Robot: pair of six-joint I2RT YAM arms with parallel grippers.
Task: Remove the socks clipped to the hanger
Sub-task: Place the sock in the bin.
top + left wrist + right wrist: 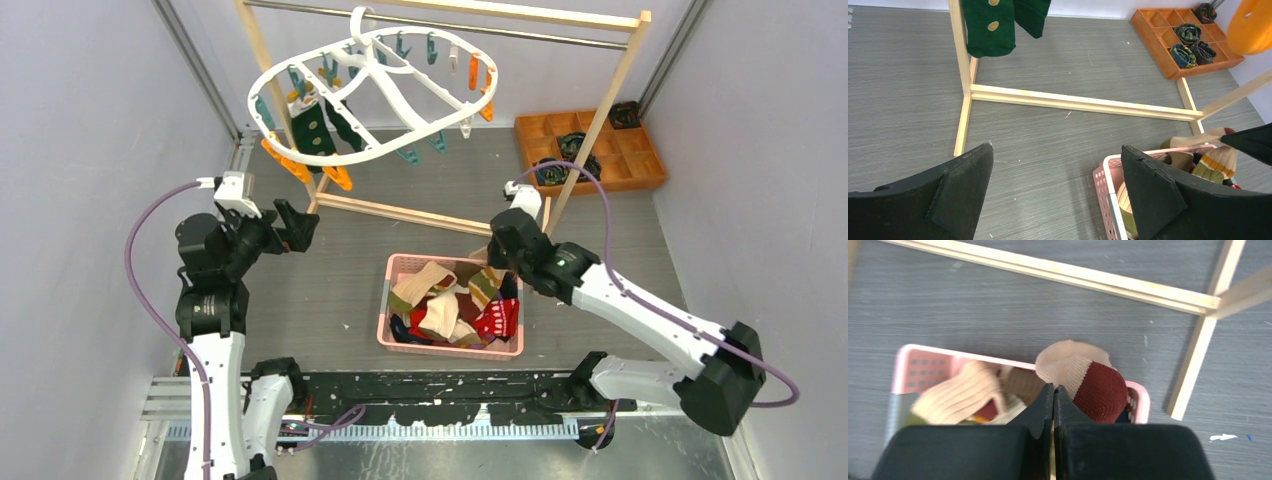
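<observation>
Hanger (385, 152) over the bench's far-left corner shows only two dark green socks (312, 125) clipped. Pink basket (385, 310) at the near edge holds the rest. Left tool (1055, 165) apart, right tool (1054, 390) together, holding a beige and dark red sock. Task judged nearly complete.

The grey wood-grain table (330, 300) carries a pink perforated plastic basket (450, 350), a light wooden rack (400, 213) and an orange compartmented wooden tray (640, 160).
</observation>
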